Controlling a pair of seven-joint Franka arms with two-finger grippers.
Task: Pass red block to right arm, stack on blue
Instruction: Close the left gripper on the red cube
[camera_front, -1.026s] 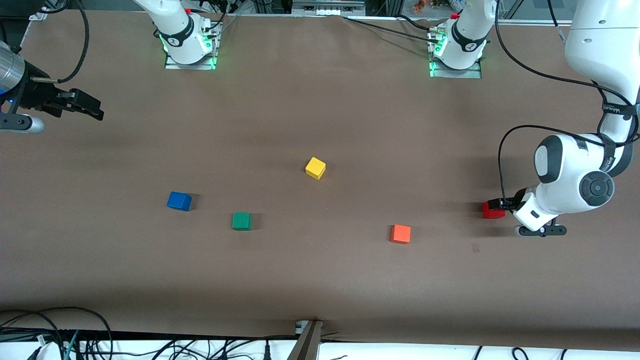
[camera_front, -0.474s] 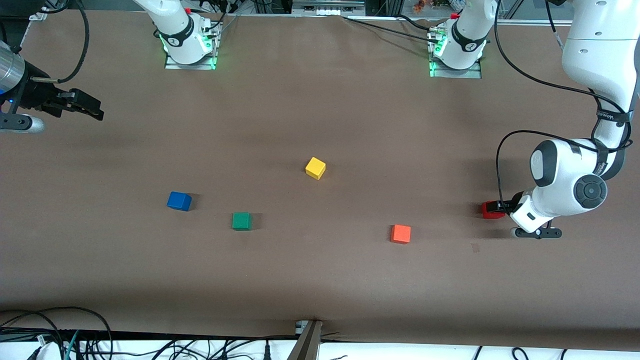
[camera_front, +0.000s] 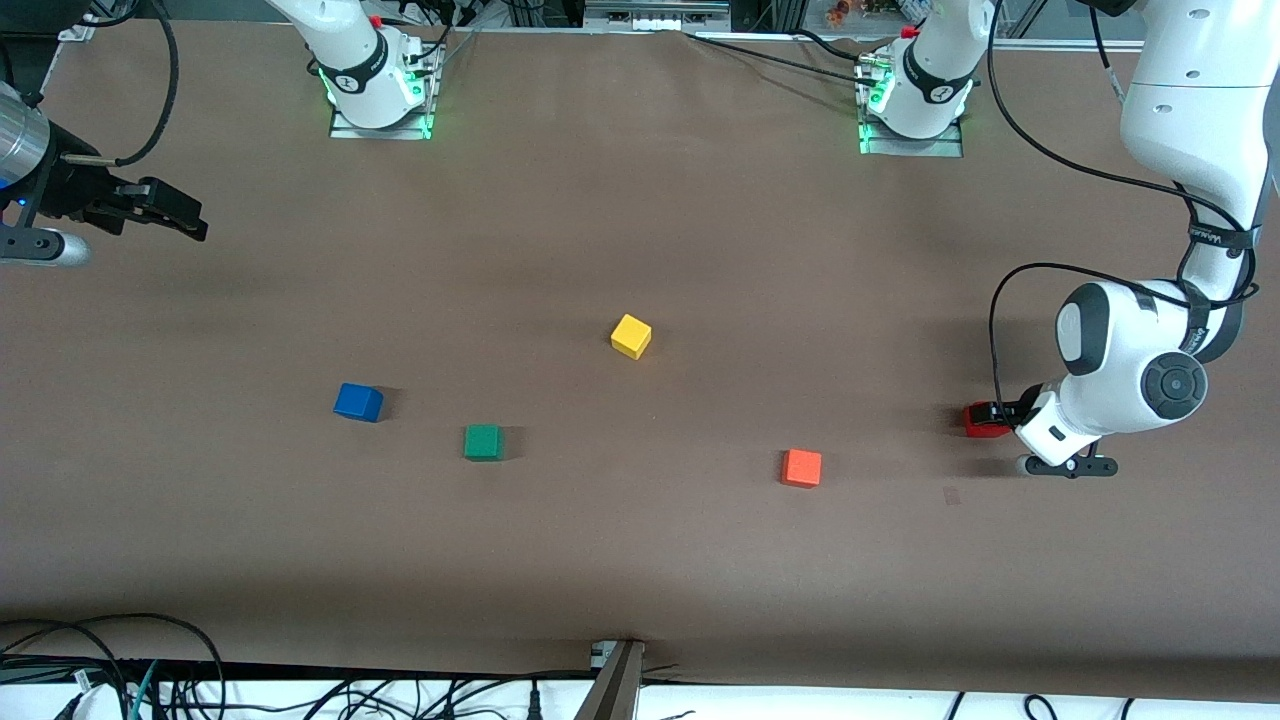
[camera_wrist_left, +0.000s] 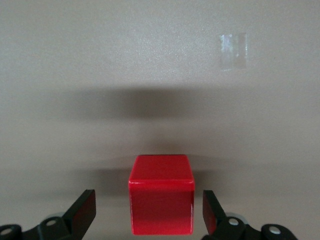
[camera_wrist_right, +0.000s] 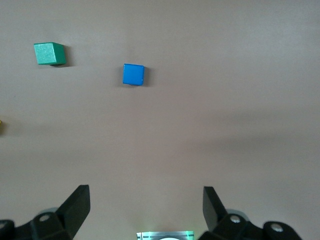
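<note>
Both left pincer (camera_wrist_left: 145, 220) fingers astride red block (camera_wrist_left: 161, 194), gaps each side

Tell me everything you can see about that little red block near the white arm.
The red block is a small, plain cube, pure red with a smooth, slightly glossy surface and softly rounded edges. It sits flat and upright on the brown table, toward the left arm's end. The left gripper is down around it, one black finger on each side, with visible gaps, so the fingers are not touching it.
</note>
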